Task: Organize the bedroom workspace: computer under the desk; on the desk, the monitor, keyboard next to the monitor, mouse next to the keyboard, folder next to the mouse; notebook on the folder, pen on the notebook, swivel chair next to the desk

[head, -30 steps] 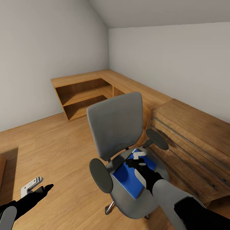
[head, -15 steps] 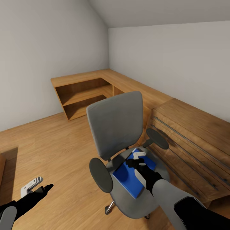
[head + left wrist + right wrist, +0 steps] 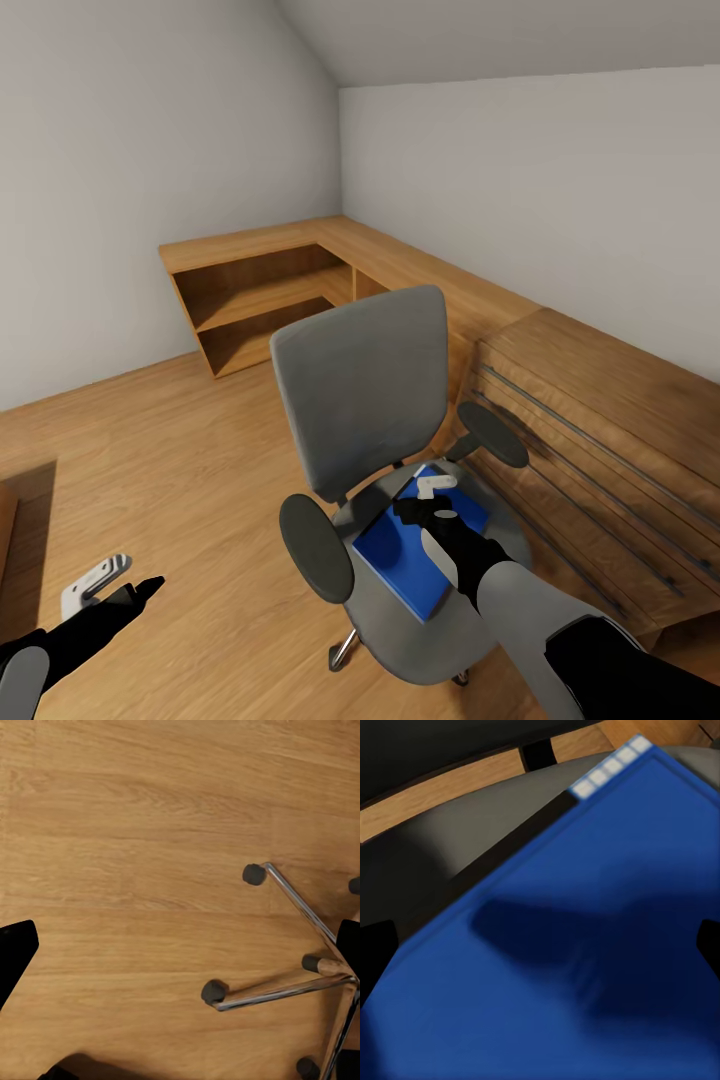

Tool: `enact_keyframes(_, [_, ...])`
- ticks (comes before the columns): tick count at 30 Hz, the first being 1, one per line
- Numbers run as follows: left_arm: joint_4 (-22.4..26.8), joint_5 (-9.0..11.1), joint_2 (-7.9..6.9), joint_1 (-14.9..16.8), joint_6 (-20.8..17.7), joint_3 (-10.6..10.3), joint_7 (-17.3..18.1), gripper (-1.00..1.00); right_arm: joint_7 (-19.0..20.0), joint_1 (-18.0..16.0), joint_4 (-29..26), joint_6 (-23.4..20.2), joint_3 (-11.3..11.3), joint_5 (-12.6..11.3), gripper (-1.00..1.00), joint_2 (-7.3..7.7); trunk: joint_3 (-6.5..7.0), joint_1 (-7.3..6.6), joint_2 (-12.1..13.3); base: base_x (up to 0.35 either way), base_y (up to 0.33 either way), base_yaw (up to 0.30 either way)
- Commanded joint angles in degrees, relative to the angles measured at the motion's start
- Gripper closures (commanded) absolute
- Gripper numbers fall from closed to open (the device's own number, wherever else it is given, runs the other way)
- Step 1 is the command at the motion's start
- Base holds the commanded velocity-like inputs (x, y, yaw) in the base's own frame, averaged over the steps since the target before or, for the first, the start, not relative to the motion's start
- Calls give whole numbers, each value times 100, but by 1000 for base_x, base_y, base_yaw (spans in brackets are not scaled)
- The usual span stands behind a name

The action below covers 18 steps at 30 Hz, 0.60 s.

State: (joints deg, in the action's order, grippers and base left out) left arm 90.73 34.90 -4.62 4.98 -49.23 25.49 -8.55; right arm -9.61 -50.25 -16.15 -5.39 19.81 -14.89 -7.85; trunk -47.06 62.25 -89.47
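The blue folder (image 3: 415, 555) lies flat on the seat of the swivel chair (image 3: 365, 400), and my right gripper (image 3: 432, 500) hangs directly above its far end, near the chair's backrest. Looking along my right jaws, the folder (image 3: 585, 945) lies close below; dark fingertips show at either edge of that view, so I judge these jaws spread, holding nothing. The folder's long axis runs diagonally over the seat, roughly across my forearm. My left gripper (image 3: 100, 590) hovers well apart over the wooden floor (image 3: 112, 832), beside the chair's chrome base (image 3: 292, 967), its jaws also spread. The right arm is plainly nearer; it needs to drop straight down.
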Motion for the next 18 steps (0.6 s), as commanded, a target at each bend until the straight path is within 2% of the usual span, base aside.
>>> enact_keyframes(1, [6,61,-3,3,-25,4,-50,-100,-41,-2,-11,-32,49,-49,-100,3,-4,0,-2,0,0,0])
enact_keyframes(9, [6,66,-8,3,-32,28,-50,-100,-41,-2,-11,-32,49,-49,-100,3,-4,0,-2,0,0,0])
enact_keyframes(14, [6,62,2,3,-34,49,-50,-100,-41,-2,-11,-32,49,-49,-100,7,-94,109,-203,0,0,0])
enact_keyframes(18, [6,61,-1,3,-34,52,-50,-100,-41,-2,-11,-32,49,-49,-100,4,-94,109,-203,0,0,0])
